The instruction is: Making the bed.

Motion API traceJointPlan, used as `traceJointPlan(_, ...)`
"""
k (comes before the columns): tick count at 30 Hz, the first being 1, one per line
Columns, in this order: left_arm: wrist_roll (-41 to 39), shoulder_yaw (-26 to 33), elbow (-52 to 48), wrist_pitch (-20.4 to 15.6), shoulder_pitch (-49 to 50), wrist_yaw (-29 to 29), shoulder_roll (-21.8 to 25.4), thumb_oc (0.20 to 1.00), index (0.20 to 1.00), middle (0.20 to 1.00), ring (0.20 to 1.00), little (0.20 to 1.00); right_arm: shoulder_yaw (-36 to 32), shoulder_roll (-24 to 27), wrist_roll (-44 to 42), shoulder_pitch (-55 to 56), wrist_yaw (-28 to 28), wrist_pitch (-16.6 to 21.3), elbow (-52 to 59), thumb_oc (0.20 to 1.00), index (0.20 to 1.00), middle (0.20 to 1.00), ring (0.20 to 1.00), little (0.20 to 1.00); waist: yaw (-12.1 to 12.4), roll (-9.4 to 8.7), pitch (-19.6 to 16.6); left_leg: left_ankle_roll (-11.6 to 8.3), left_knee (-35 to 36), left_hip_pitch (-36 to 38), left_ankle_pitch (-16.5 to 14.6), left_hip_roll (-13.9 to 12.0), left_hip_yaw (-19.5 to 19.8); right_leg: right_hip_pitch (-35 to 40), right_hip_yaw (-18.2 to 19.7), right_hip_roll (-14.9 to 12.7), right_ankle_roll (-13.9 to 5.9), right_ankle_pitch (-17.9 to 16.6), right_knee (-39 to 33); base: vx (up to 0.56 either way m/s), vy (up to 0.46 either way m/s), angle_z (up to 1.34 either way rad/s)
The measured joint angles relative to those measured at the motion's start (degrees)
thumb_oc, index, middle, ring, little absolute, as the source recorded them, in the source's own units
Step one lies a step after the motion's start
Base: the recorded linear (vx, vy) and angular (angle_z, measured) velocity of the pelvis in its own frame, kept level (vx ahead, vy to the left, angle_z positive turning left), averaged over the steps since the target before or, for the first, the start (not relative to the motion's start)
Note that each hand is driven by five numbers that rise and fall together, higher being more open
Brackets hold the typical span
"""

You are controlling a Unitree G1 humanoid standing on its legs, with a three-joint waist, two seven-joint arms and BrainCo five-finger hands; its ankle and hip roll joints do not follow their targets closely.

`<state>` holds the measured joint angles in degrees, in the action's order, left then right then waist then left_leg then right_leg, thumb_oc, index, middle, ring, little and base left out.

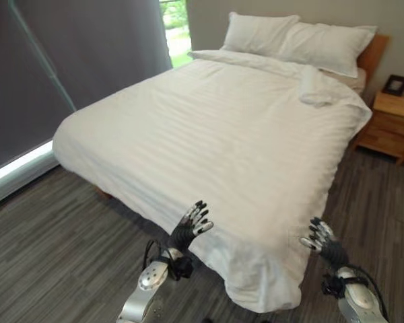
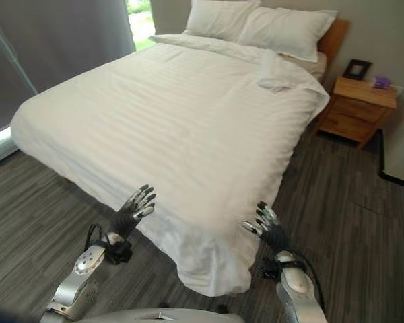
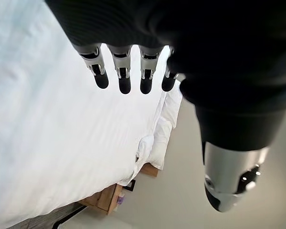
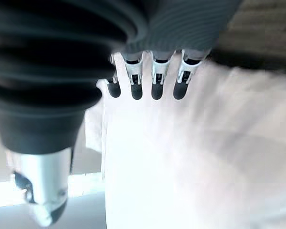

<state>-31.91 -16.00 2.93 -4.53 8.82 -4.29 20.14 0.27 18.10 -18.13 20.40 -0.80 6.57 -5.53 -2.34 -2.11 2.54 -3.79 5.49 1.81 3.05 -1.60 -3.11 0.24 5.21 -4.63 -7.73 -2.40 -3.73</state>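
A white striped duvet (image 1: 215, 134) covers the bed, spread mostly flat, with one corner hanging down at the foot (image 1: 262, 282). Two white pillows (image 1: 296, 37) lean at the wooden headboard (image 1: 374, 54), and a folded-back lump of duvet (image 1: 316, 91) lies below them. My left hand (image 1: 192, 225) hovers at the near edge of the duvet, fingers straight and holding nothing. My right hand (image 1: 321, 239) is raised by the hanging corner on the other side, fingers (image 4: 155, 78) straight and spread, also empty. The left wrist view shows my fingers (image 3: 124, 71) extended above the duvet (image 3: 62, 124).
A wooden nightstand (image 1: 390, 124) with a small picture frame (image 1: 395, 84) stands right of the bed. A grey curtain (image 1: 54, 60) and a bright window strip (image 1: 178, 30) run along the left. Grey wood-plank floor (image 1: 54, 256) surrounds the foot of the bed.
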Motion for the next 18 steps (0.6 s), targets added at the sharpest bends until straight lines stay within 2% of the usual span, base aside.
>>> traceJointPlan(2, 1.38, 0.12, 0.36, 0.02, -1.32, 0.02, 0.5, 1.0, 1.0, 1.0, 1.0, 1.0, -0.18, 0.18, 0.0, -1.84, -0.19, 0.08, 0.37, 1.0, 1.0, 1.0, 1.0, 1.0, -0.63, -0.17, 1.02, 0.3, -0.1, -2.56, 0.1, 0.02, -3.0, -5.49, 3.05, 0.31, -1.5, -1.23, 3.15, -0.46, 0.036, -0.93)
traceJointPlan(3, 1.83, -0.11, 0.83, 0.08, -3.86, 0.06, 0.47, 1.0, 1.0, 1.0, 1.0, 1.0, 0.22, 0.06, 0.0, -3.37, -0.57, 0.03, 0.35, 1.0, 1.0, 1.0, 1.0, 1.0, -1.0, 0.4, 2.84, 2.44, -0.46, -3.74, 1.56, 0.36, -4.23, -6.89, 2.49, 0.45, -2.46, -5.14, 2.3, -0.49, -0.001, -0.94)
traceJointPlan(4, 2.04, -0.4, 1.87, 0.08, -6.7, 0.21, -0.28, 1.0, 1.0, 1.0, 1.0, 1.0, 0.86, 0.02, -0.06, -5.85, -1.33, -0.02, 0.08, 1.0, 1.0, 1.0, 1.0, 1.0, -0.39, 1.53, 5.06, 5.03, -1.84, -6.82, 1.66, -1.83, -5.06, -7.91, -0.75, 0.73, -7.34, -9.39, -0.79, -0.31, -0.019, -0.9)
traceJointPlan(5, 2.71, -0.1, 3.55, 0.16, -8.83, 0.22, -1.12, 1.0, 1.0, 1.0, 1.0, 1.0, 1.67, -0.37, -0.12, -8.08, -1.56, -0.23, -0.69, 1.0, 1.0, 1.0, 1.0, 1.0, -0.2, 2.84, 6.41, 5.12, -1.68, -7.15, 2.98, -3.37, -6.22, -10.16, -7.77, 0.88, -4.05, -3.19, 10.12, -0.39, -0.122, -0.79)
traceJointPlan(6, 3.28, 0.1, 4.08, 0.24, -9.28, 0.34, -1.91, 1.0, 1.0, 1.0, 1.0, 1.0, 3.33, -0.9, -0.47, -8.71, -1.58, -0.28, -0.63, 1.0, 1.0, 1.0, 1.0, 1.0, 0.17, 3.39, 6.63, 5.37, -2.05, -6.96, 3.24, -3.98, -7.0, -11.36, -13.41, -1.18, 0.15, 5.11, 24.29, -0.21, -0.094, -0.6)
traceJointPlan(7, 3.35, 0.3, 3.49, 0.14, -8.68, 0.53, -2.29, 1.0, 1.0, 1.0, 1.0, 1.0, 4.47, -1.22, -0.42, -8.84, -1.27, -0.25, -0.34, 1.0, 1.0, 1.0, 1.0, 1.0, 1.72, 3.9, 6.82, 5.44, -1.84, -6.3, 3.55, -4.26, -8.21, -8.33, -15.44, -3.3, 0.35, 8.16, 29.8, -0.43, -0.294, -0.43)
traceJointPlan(8, 3.36, 0.52, 2.65, 0.08, -7.93, 0.74, -1.99, 1.0, 1.0, 1.0, 1.0, 1.0, 5.74, -0.88, -0.39, -9.37, -1.28, -0.15, 0.4, 1.0, 1.0, 1.0, 1.0, 1.0, 3.14, 3.49, 6.46, 5.59, -3.25, -7.28, 3.06, -4.14, -8.98, -6.77, -15.95, -5.75, -0.62, 9.48, 33.62, -0.22, -0.199, -0.48)
traceJointPlan(9, 3.36, 1.42, 2.1, 0.03, -7.38, 0.76, -2.14, 1.0, 1.0, 1.0, 1.0, 1.0, 6.01, -0.93, -0.38, -10.17, -1.27, 0.24, 0.49, 1.0, 1.0, 1.0, 1.0, 1.0, 4.22, 3.17, 6.49, 5.63, -3.63, -7.58, 2.88, -4.21, -9.41, -5.47, -17.38, -7.75, -0.48, 10.37, 34.41, -0.44, -0.447, -0.63)
traceJointPlan(10, 3.31, 3.16, 1.78, -0.43, -6.33, 1.51, -2.39, 1.0, 1.0, 1.0, 1.0, 1.0, 7.6, -1.12, -0.39, -12.4, -1.59, 0.06, 1.47, 1.0, 1.0, 1.0, 1.0, 1.0, 6.64, 2.81, 6.59, 4.63, -4.45, -8.83, 3.71, -4.74, -12.23, -1.68, -19.8, -10.02, -1.87, 12.6, 29.33, -0.32, -0.389, -0.85)
traceJointPlan(12, 2.9, 4.51, 1.85, -0.63, -4.53, 2.02, -0.61, 1.0, 1.0, 1.0, 1.0, 1.0, 8.32, -2.72, -1.13, -13.16, -0.98, 0.49, 3.6, 1.0, 1.0, 1.0, 1.0, 1.0, 8.68, 1.17, 6.46, 1.3, -4.44, -10.52, 4.65, -5.4, -13.27, 2.45, -17.29, -7.15, -2.12, 14.45, 13.33, -0.28, -0.368, -0.78)
traceJointPlan(13, 2.89, 5.11, 3.65, -0.31, -3.19, 2.37, -2.12, 1.0, 1.0, 1.0, 1.0, 1.0, 8.35, -1.88, -2.4, -13.25, -1.0, 0.84, 3.71, 1.0, 1.0, 1.0, 1.0, 1.0, 8.42, 3.62, 6.46, 0.06, -3.22, -10.66, 5.85, -7.54, -11.92, 4.21, -17.22, -3.73, -1.46, 12.33, 8.06, -0.15, -0.251, -0.44)
traceJointPlan(14, 2.89, 4.91, 3.48, -0.28, -1.06, 2.56, -2.5, 1.0, 1.0, 1.0, 1.0, 1.0, 8.14, -1.14, -3.22, -11.88, -1.18, 0.96, 4.84, 1.0, 1.0, 1.0, 1.0, 1.0, 7.99, 4.26, 6.06, -0.87, -2.25, -10.78, 5.76, -8.6, -11.39, 4.92, -14.85, -1.44, -0.31, 11.65, 5.15, -0.15, -0.265, -0.13)
traceJointPlan(15, 2.89, 4.35, 3.89, -0.21, 0.32, 2.65, -2.93, 1.0, 1.0, 1.0, 1.0, 1.0, 7.68, -0.63, -3.32, -10.42, -1.21, 1.21, 4.94, 1.0, 1.0, 1.0, 1.0, 1.0, 7.29, 4.44, 6.02, -2.39, -2.21, -10.75, 4.53, -9.42, -9.79, 5.88, -15.02, 0.42, 1.04, 10.23, 3.88, -0.27, -0.37, 0.06)
traceJointPlan(16, 2.89, 3.8, 4.4, -0.23, 1.19, 2.68, -3.4, 1.0, 1.0, 1.0, 1.0, 1.0, 7.58, 0.59, -3.34, -8.97, -1.15, 1.23, 4.88, 1.0, 1.0, 1.0, 1.0, 1.0, 6.88, 4.78, 5.55, -2.76, -2.26, -11.02, 4.23, -10.22, -7.84, 5.68, -15.48, 1.82, 2.29, 9.49, 4.2, -0.37, -0.341, 0.12)
traceJointPlan(17, 2.88, 3.16, 4.74, -0.25, 1.73, 2.88, -4.68, 1.0, 1.0, 1.0, 1.0, 1.0, 7.3, 4.22, -3.09, -6.96, -1.16, 1.23, 5.05, 1.0, 1.0, 1.0, 1.0, 1.0, 6.77, 5.73, 5.33, -2.96, -4.28, -12.59, 4.02, -13.28, -6.85, 3.11, -15.53, 4.51, 4.55, 10.86, 8.59, -0.29, -0.227, 0.02)
traceJointPlan(18, 2.9, 2.58, 4.68, -0.23, 1.62, 2.81, -4.93, 1.0, 1.0, 1.0, 1.0, 1.0, 7.06, 6.33, -2.67, -6.47, -1.15, 1.14, 4.96, 1.0, 1.0, 1.0, 1.0, 1.0, 6.72, 5.38, 5.77, -4.47, -5.49, -13.38, 2.96, -14.15, -5.82, 1.26, -15.41, 4.48, 6.17, 12.2, 11.31, -0.25, -0.192, -0.09)
